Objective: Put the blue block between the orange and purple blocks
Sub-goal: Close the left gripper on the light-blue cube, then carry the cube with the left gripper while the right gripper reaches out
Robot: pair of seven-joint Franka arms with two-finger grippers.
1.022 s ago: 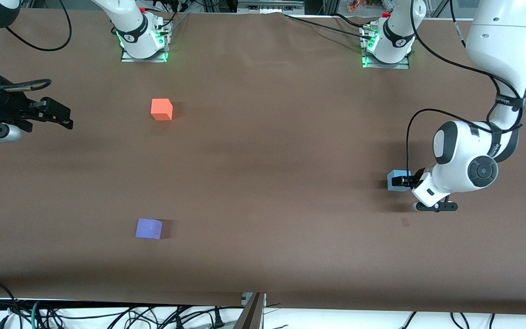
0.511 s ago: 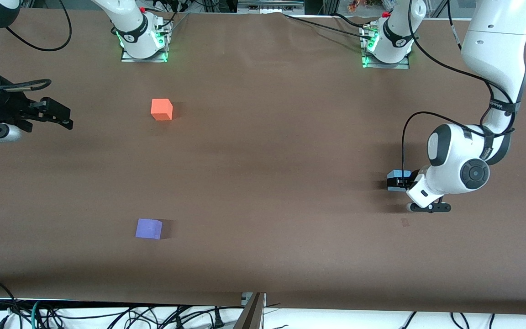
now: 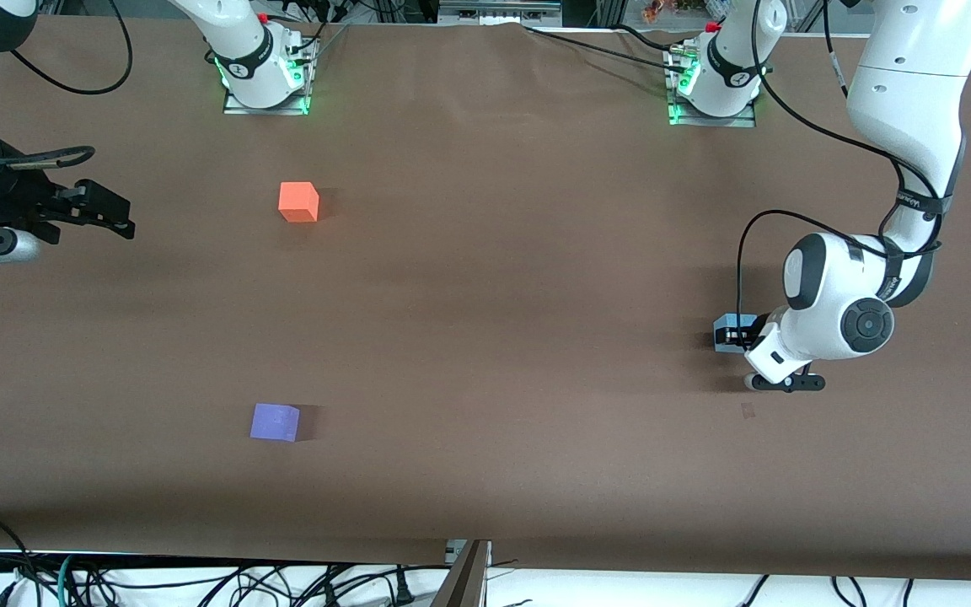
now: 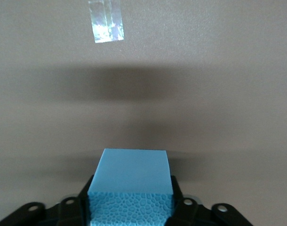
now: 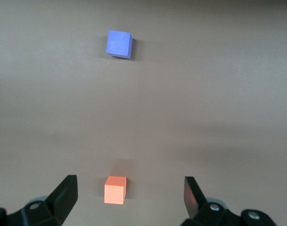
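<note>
Pinching the blue block [image 3: 730, 324] is the left end effector [image 3: 736, 335], down at the left arm's end of the worktop [image 3: 494, 295], flat face up; the left wrist view shows a shiny tape scrap [image 4: 106, 20]; the right end effector [image 3: 119, 215] waits spread wide, well apart from the orange block [image 3: 297, 202] and purple block [image 3: 275, 421].

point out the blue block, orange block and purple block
blue block [image 4: 131, 172], left wrist view, top face
orange block [image 3: 297, 201], front view, middle of the cube
purple block [image 3: 275, 421], front view, top face
</note>
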